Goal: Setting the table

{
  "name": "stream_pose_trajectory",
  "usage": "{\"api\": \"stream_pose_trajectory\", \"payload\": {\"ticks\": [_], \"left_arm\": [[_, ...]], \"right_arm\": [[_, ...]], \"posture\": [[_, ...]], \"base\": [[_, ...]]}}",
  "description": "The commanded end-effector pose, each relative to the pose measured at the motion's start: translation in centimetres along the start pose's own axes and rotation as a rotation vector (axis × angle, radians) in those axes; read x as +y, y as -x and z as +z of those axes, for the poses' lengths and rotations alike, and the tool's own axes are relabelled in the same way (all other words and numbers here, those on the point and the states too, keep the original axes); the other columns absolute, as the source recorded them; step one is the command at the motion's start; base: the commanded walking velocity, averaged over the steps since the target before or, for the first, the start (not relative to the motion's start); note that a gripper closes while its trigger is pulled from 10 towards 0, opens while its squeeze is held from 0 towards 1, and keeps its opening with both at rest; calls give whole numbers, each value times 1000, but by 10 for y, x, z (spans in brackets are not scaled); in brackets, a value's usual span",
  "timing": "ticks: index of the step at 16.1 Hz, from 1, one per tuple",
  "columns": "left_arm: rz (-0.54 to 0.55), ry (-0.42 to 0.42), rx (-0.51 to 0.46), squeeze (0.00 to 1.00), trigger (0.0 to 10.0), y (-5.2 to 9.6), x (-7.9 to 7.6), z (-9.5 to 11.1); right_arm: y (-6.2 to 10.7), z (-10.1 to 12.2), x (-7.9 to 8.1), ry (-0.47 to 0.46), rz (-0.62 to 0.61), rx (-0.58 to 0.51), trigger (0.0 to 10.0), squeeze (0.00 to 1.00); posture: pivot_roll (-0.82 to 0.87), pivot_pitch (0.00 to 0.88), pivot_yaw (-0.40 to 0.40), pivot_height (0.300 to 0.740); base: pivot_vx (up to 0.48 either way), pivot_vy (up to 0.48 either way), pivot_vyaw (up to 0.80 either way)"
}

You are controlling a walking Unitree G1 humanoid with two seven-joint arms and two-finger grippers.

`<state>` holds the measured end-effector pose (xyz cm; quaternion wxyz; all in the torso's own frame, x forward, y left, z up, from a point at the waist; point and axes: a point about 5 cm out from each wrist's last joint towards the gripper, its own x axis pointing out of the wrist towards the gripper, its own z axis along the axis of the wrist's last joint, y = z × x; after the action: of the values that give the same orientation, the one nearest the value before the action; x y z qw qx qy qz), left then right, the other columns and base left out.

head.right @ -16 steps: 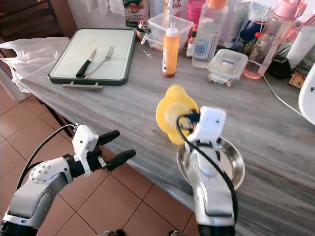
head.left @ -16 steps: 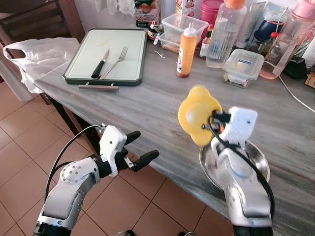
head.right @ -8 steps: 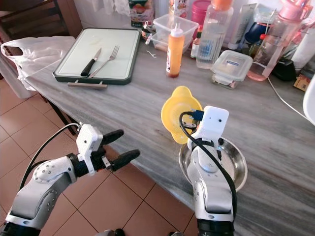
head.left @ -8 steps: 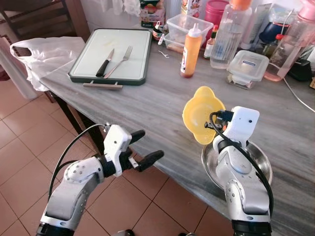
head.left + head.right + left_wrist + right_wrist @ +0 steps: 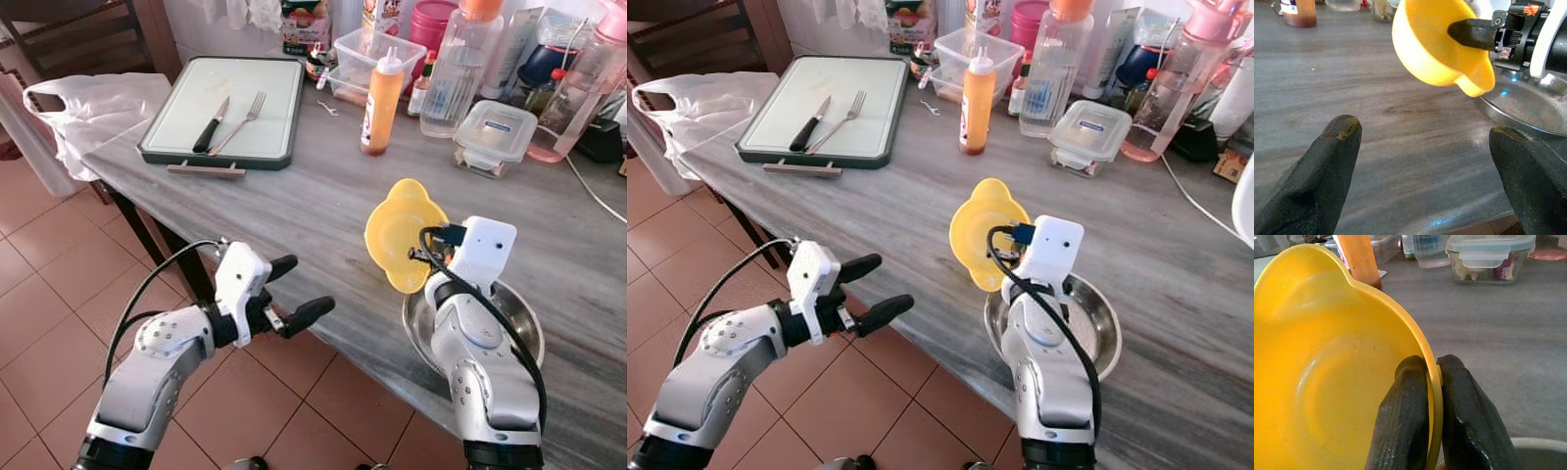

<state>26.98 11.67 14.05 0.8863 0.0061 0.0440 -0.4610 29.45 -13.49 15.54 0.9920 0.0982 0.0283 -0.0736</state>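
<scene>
My right gripper is shut on the rim of a yellow plastic bowl, holding it tilted on edge above the grey table. The bowl hangs just beyond a steel bowl that rests near the table's front edge, partly hidden by my right arm. My left gripper is open just above the table top, near its front edge, with nothing between its fingers. A knife and a fork lie on a white cutting board at the far left.
An orange sauce bottle, clear bottles, lidded containers and a pink jar crowd the back of the table. A white plastic bag lies at the left corner. A cable runs along the right.
The camera has shifted slightly. My left gripper has come a little nearer to the table edge. The right gripper still holds the yellow bowl in about the same place.
</scene>
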Motion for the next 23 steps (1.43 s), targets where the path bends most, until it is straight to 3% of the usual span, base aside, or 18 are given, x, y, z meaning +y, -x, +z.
{"api": "stream_pose_trajectory", "payload": {"ticks": [1,2,4,5,15,23], "left_arm": [[-4,-9,1,0,10000,0,-2,2],[-5,-8,2,0,10000,-1,-2,2],[-9,-6,5,0,10000,-1,-2,0],[-10,-5,7,0,10000,-1,-3,0],[-16,-4,10,0,10000,-5,-7,-1],[-14,-7,13,0,10000,-6,-3,-4]], "right_arm": [[5,-5,7,-48,5,26,10000,0],[6,-6,7,-52,4,30,10000,0],[5,-7,6,-53,1,32,10000,945],[5,-7,6,-53,0,32,10000,1000],[2,-1,0,-66,-27,3,10000,1000],[2,26,2,-109,35,-123,10000,1000]], "posture": [[67,151,6,740],[68,151,7,740],[68,150,8,740],[68,151,8,740],[66,147,9,740],[60,140,10,740]], "base": [[0,0,0],[0,0,0],[0,0,0],[0,0,0],[0,0,0],[0,0,0]]}}
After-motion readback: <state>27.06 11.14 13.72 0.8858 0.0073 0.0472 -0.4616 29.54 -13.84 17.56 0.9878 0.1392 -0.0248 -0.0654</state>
